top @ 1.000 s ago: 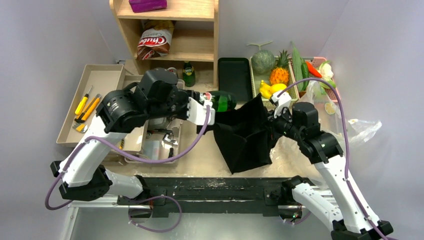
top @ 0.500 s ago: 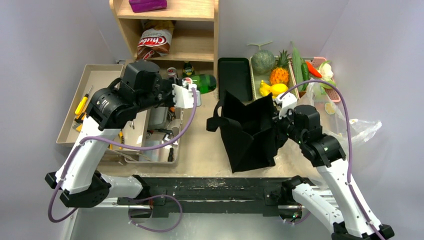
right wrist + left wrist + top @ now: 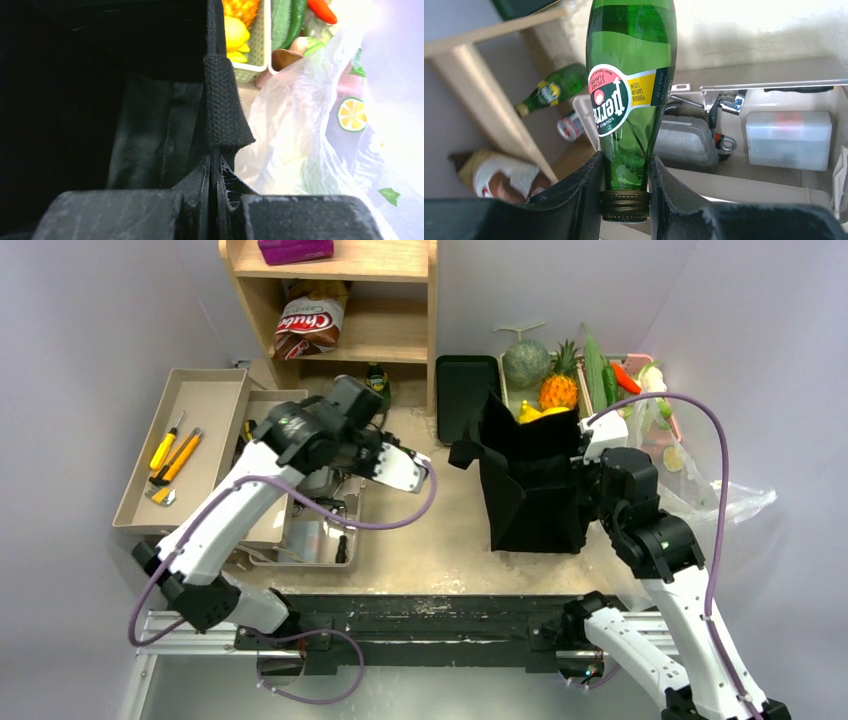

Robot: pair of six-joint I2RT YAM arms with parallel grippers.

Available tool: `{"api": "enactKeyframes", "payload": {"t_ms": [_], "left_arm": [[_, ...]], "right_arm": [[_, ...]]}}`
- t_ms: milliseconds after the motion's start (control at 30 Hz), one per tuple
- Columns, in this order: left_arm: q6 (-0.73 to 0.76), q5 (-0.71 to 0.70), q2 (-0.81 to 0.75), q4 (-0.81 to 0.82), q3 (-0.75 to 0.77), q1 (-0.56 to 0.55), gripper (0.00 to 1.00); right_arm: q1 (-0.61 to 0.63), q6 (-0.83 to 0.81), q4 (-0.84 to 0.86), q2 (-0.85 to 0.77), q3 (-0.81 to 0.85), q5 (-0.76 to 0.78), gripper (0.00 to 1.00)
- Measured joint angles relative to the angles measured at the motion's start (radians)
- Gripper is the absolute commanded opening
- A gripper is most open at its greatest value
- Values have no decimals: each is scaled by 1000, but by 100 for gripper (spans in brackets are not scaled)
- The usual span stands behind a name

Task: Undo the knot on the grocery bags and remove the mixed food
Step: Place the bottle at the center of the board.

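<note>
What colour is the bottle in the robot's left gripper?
The bottle is green, with a pink, dark-green and yellow label; the left wrist view shows it best.

Top external: high at the near side, looking down over the whole table.
Left wrist: close in, facing the shelf.
Right wrist: tight on the black bag.
Shared: shelf and bag show from above too.
</note>
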Motion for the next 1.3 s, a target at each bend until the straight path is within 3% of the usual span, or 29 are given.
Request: {"api": "enactKeyframes", "payload": {"t_ms": [367, 733, 767, 867, 967, 1300], "left_arm": [[188, -157, 120, 37, -221, -182, 0], [288, -328, 258, 165, -293, -253, 0], [294, -340, 262, 170, -303, -261, 5], [311, -364, 263, 176, -315, -280, 38], [323, -386, 264, 189, -318, -291, 62], [328, -401, 266, 206, -256, -304, 94]], "right_arm": [[-42, 2, 28, 26, 0, 55, 0], [-56, 5, 29, 26, 0, 47, 0], [-56, 5, 28, 26, 0, 45, 0], [-60, 5, 29, 26, 0, 42, 0], [-60, 5, 28, 26, 0, 40, 0], [-61, 5, 28, 25, 0, 26, 0]]}}
